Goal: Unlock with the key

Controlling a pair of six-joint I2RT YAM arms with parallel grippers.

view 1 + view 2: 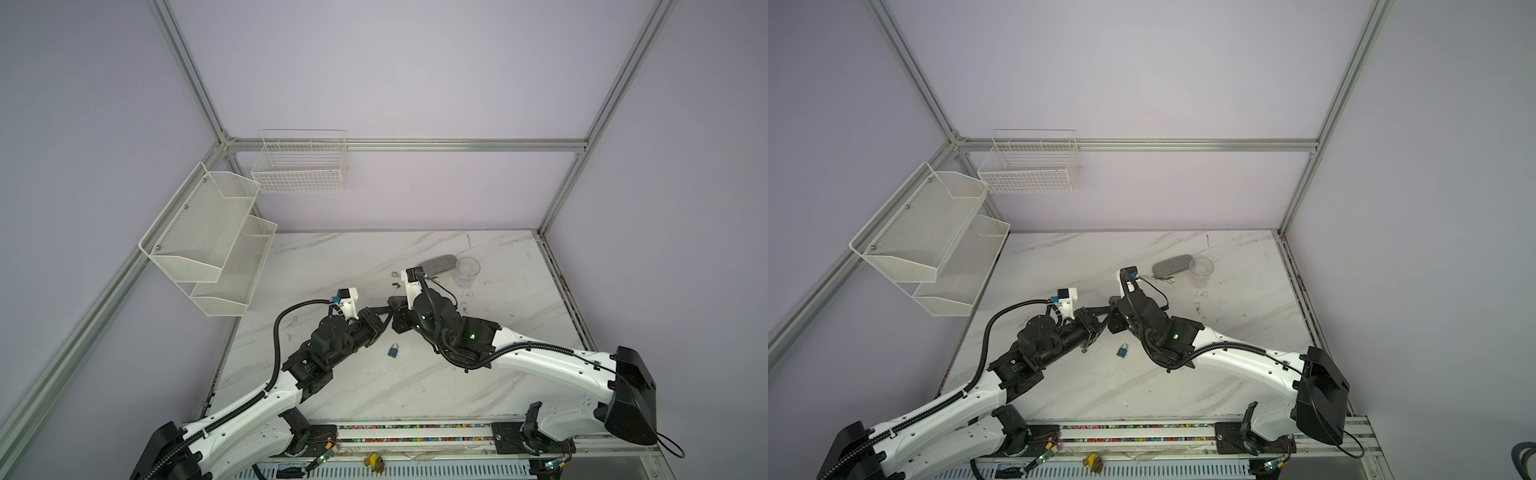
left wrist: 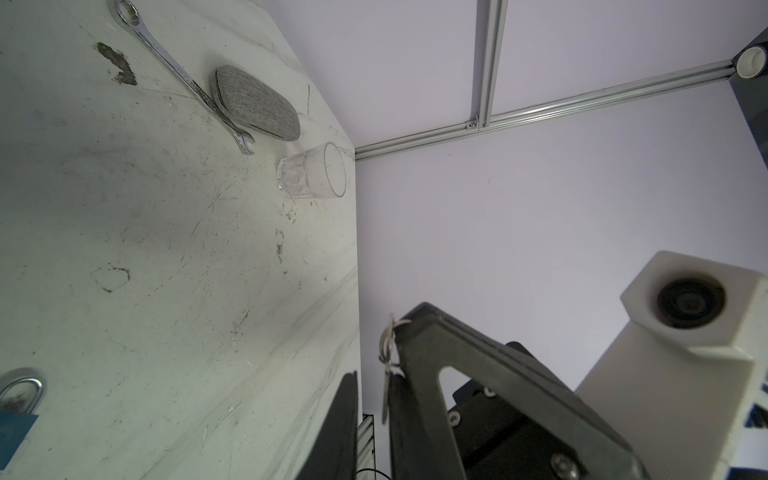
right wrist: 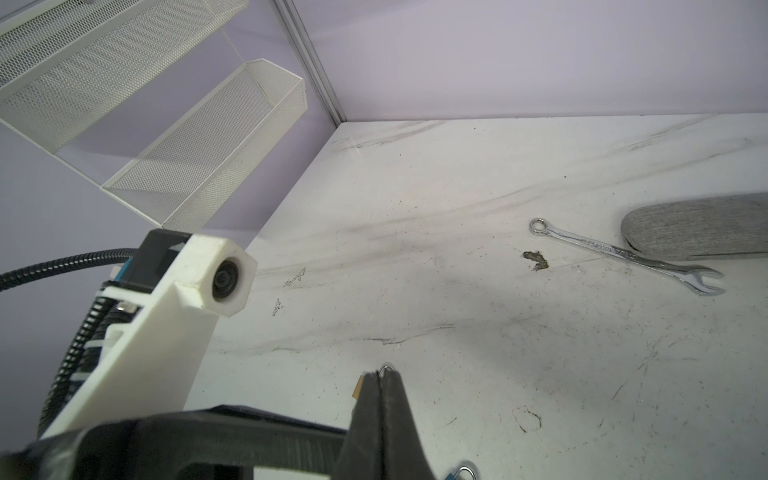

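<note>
Top views: L pincer (image 1: 387, 309) & R pincer (image 3: 380, 380) meet tip to tip mid-frame, R clamped on key (image 2: 386, 397), so no way through btwn them. L arm (image 1: 257, 399) & R arm (image 1: 540, 361) slant in from the lower corners, fencing a bare wedge of worktop (image 1: 374, 386). Only the padlock (image 1: 394, 351) lies in it, near the apex.

Upper centre-right is crowded: spanner (image 2: 187, 79) against grey case (image 1: 440, 264), cup (image 1: 467, 272) just beside.

Upper-left worktop is bare, but mesh rack (image 1: 208, 241) juts out along that edge. Wire basket (image 1: 299, 166) hangs higher, upper left of frame. Strip right of cup is free.
</note>
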